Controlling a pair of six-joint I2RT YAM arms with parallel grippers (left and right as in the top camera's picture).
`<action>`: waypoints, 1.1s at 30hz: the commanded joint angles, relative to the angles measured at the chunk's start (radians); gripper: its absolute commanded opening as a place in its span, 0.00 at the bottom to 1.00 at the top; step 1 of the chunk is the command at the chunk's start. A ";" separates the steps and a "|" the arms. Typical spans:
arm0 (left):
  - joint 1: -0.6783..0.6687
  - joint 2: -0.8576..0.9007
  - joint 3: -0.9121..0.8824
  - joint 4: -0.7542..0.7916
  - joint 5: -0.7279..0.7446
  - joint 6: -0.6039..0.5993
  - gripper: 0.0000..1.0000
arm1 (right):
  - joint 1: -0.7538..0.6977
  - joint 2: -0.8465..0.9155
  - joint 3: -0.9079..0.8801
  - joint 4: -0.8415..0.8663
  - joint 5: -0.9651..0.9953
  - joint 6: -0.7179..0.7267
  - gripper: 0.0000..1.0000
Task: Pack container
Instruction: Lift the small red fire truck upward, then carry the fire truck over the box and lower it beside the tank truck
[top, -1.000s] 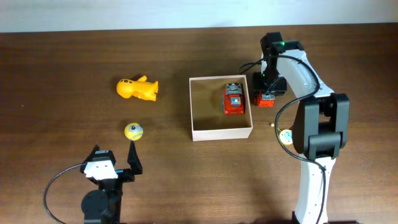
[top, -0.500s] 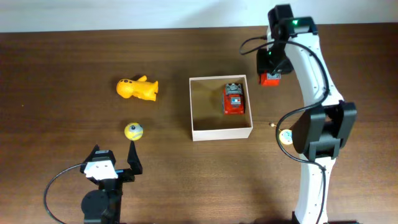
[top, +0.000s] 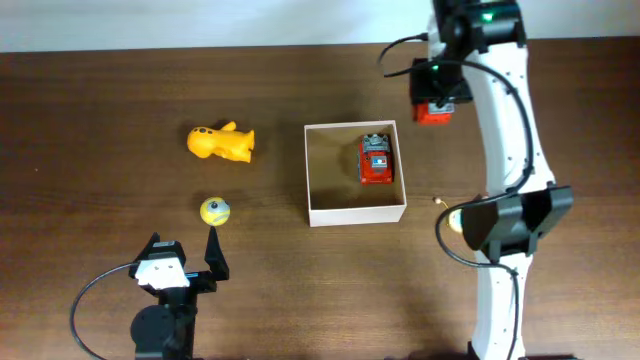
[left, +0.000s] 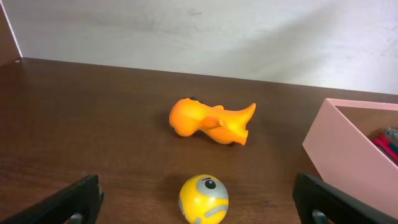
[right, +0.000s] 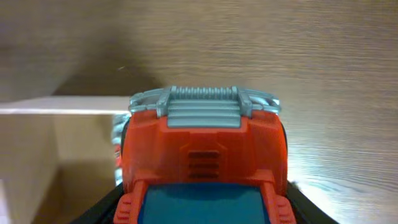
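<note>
White-walled, the container (top: 355, 212) sits just right of centre on the table (top: 120, 80), one red truck (top: 376, 160) along its right wall and the left half of its tan floor bare. My right gripper (top: 432, 108) is clamped on a second red truck (right: 205, 162) above bare wood past the container's far right corner. My left gripper (top: 184, 245) rests spread wide, a yellow ball (left: 203, 198) just ahead, an orange toy (left: 211, 121) beyond.

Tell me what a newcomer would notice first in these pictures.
The right gripper holds a red toy truck just beyond the far right corner of the white-walled container, inside which a second red truck already lies. Left of the container, an orange toy and a yellow ball sit on the table, the ball just ahead of the open left gripper.
</note>
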 joint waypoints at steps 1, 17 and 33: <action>0.004 -0.003 -0.006 0.002 0.011 -0.002 0.99 | 0.076 0.002 0.022 -0.005 -0.021 0.035 0.55; 0.004 -0.003 -0.006 0.002 0.011 -0.002 0.99 | 0.308 0.003 -0.077 0.109 -0.011 0.161 0.56; 0.004 -0.003 -0.006 0.002 0.011 -0.002 0.99 | 0.354 0.003 -0.392 0.277 -0.025 0.265 0.56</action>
